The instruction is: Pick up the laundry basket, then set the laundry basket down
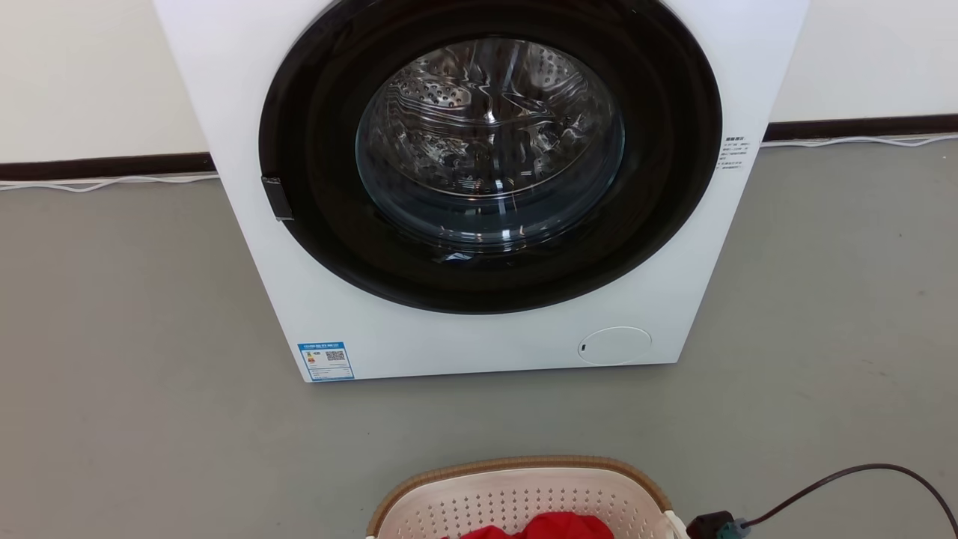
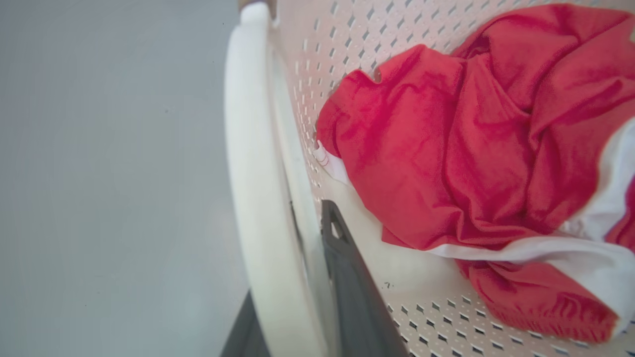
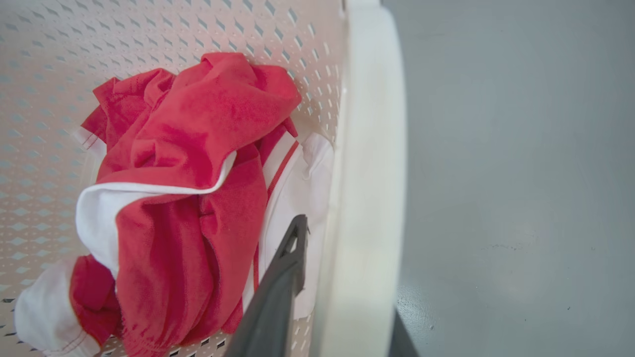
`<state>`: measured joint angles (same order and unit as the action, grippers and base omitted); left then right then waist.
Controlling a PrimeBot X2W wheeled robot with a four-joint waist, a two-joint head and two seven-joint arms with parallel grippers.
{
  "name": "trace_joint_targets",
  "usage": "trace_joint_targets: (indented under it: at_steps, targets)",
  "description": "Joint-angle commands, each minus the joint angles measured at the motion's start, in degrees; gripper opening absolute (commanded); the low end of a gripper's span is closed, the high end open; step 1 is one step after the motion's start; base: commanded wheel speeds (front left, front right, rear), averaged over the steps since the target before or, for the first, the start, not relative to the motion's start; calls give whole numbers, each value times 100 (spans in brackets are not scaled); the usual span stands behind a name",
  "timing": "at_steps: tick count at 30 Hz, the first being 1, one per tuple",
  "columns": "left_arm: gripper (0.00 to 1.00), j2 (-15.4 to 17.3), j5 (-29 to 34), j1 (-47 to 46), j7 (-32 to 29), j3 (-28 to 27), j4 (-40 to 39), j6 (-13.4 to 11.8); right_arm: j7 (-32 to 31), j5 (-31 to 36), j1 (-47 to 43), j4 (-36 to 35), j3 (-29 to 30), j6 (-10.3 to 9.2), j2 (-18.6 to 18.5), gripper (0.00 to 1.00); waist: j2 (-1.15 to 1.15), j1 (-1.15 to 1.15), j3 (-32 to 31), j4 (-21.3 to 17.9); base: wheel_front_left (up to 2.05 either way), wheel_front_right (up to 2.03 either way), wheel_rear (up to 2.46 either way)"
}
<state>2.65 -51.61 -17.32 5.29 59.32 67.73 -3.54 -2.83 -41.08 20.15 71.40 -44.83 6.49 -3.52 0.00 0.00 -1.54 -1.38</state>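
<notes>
The laundry basket [image 1: 524, 498] is cream-white plastic, its walls pierced with rows of small diamond holes, under a brown woven-look rim [image 1: 516, 463]. It sits at the near edge of the head view. Whether it rests on the grey floor [image 1: 150, 374] or hangs just above it, I cannot tell. Inside lies a crumpled red and white garment [image 2: 446, 148].

A thick white loop handle [image 2: 250, 173] stands at each short side. The left pincer [image 2: 292, 258] is clamped on one, with one dark finger inside the basket wall and the other outside. The right pincer [image 3: 347, 272] grips the opposite handle [image 3: 369, 148] the same way.

Beyond the basket, a white washing machine [image 1: 486, 344] stands near the far wall, its round dark-ringed door [image 1: 490, 150] facing the basket.
</notes>
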Motion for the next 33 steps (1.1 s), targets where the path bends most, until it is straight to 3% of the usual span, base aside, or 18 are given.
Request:
trace_joint_targets:
  at_steps: [1, 33]
  targets:
    - [0, 22, -4, -282, 92, 12, -41, 26, 148, 4, 221, -100, -175, 100, 64, 0, 0, 0, 6, -2, 0, 0, 0]
    - [0, 22, -331, -384, 160, 395, 79, 17, 233, -301, 270, -60, -457, 100, 64, 0, 0, 0, 99, -7, 0, 0, 0]
